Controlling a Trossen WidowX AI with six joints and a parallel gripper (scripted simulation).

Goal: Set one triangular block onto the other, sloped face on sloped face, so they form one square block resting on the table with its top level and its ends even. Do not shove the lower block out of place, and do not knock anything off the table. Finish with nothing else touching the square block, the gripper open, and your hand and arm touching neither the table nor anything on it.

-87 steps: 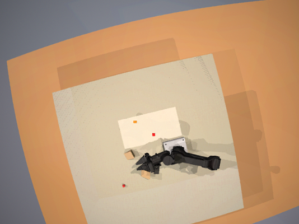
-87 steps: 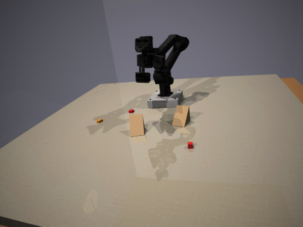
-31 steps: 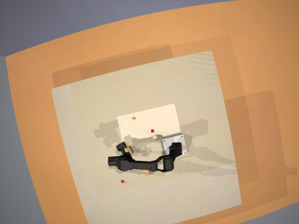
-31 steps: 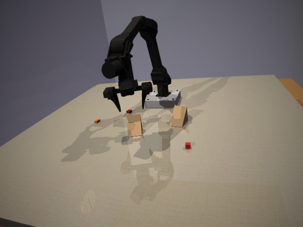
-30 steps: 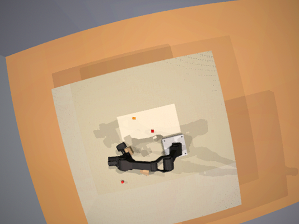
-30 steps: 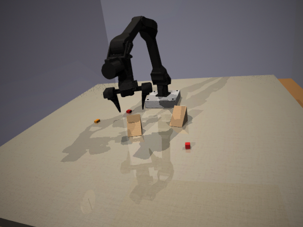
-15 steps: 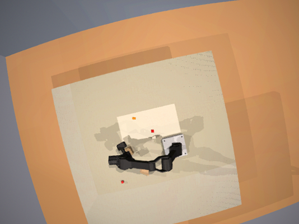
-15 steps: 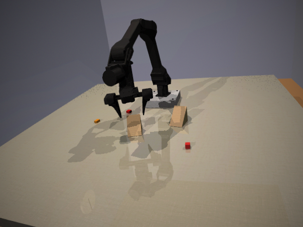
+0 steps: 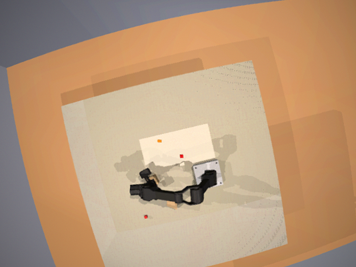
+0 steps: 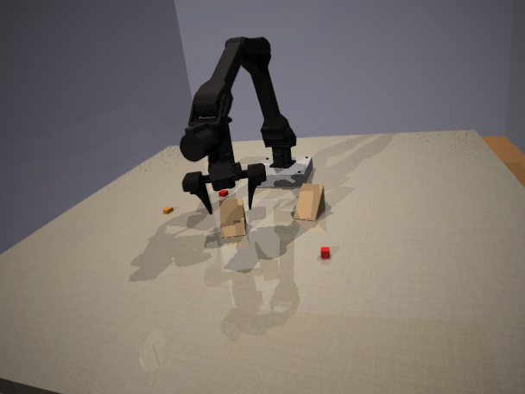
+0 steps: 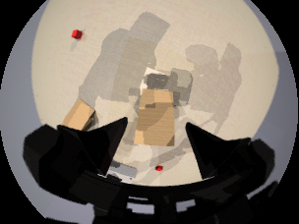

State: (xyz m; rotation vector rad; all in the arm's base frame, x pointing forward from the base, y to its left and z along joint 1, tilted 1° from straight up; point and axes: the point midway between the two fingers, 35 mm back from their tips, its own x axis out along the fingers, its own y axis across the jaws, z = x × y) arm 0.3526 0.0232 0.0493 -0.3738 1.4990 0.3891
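Note:
Two tan triangular blocks stand apart on the table [image 10: 389, 281]. The nearer block [image 10: 233, 219] [image 11: 156, 119] [image 9: 154, 178] sits directly below my gripper [image 10: 230, 212] [image 11: 155, 126]. The gripper is open wide and empty, with one fingertip on each side of the block's upper part, not touching it as far as I can tell. The other block [image 10: 309, 202] [image 11: 78, 116] [image 9: 172, 205] stands to the right, in front of the arm's base [image 10: 289, 173], partly hidden under the arm in the overhead view.
A red cube [image 10: 325, 252] [image 9: 146, 217] [image 11: 77, 33] lies in front of the blocks. A smaller red piece [image 10: 223, 193] [image 9: 181, 156] [image 11: 159, 169] lies just behind the gripper. A small orange piece [image 10: 167, 210] [image 9: 159, 141] lies to the left.

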